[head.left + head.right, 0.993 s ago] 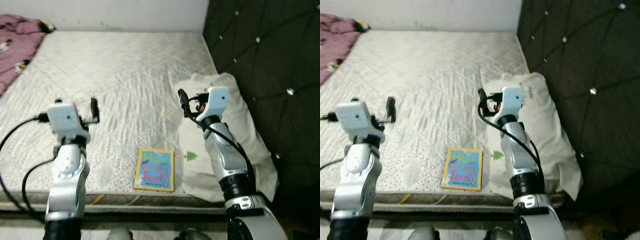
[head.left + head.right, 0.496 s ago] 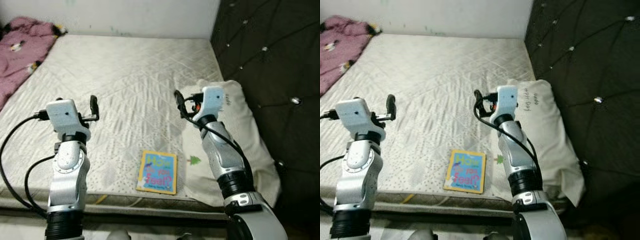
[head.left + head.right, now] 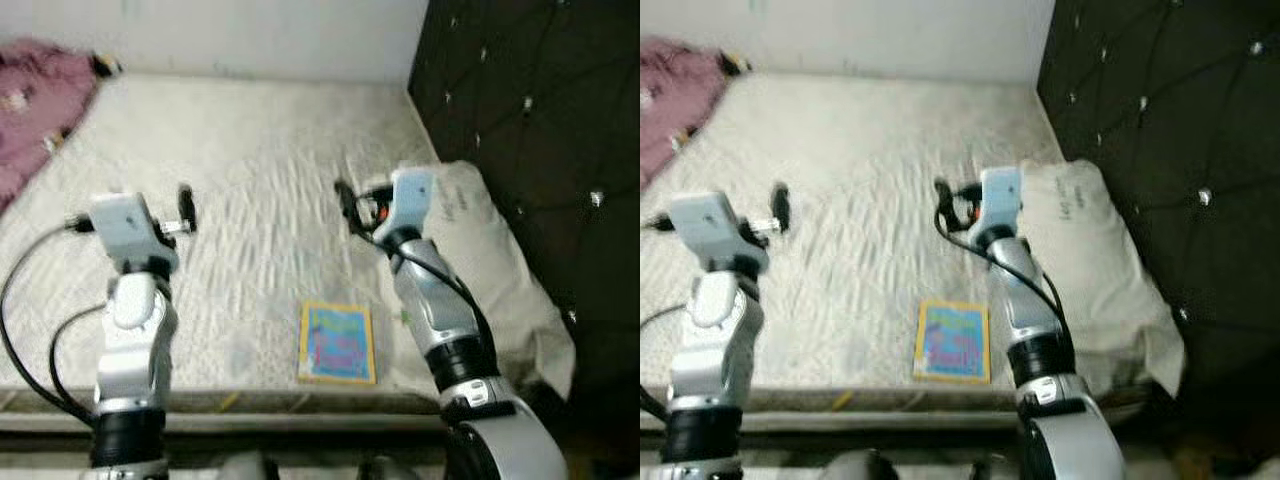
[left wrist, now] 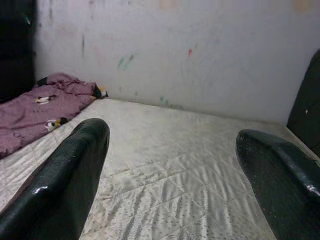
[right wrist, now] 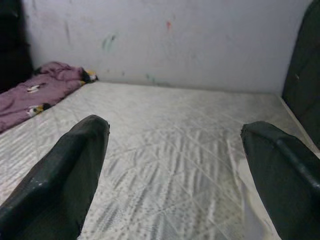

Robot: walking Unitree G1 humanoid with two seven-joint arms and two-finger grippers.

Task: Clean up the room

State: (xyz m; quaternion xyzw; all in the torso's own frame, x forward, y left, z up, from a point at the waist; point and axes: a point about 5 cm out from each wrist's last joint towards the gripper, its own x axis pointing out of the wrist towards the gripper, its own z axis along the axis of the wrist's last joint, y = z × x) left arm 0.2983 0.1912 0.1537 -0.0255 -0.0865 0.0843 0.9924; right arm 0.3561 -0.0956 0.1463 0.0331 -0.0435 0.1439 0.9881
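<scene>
Both my tools are released, nothing held: left tool [image 4: 170, 175] and right tool [image 5: 175, 170] hover over the bed [image 3: 250, 130], fingers spread. The book [image 3: 337, 343] lies flat near the mattress's front edge, just beside the pillow [image 3: 500, 260], below my right arm. I'd judge the right tool should drop and tip down, pinching the book's edge. Pink blanket [image 3: 40, 100] waits at the far corner.
</scene>
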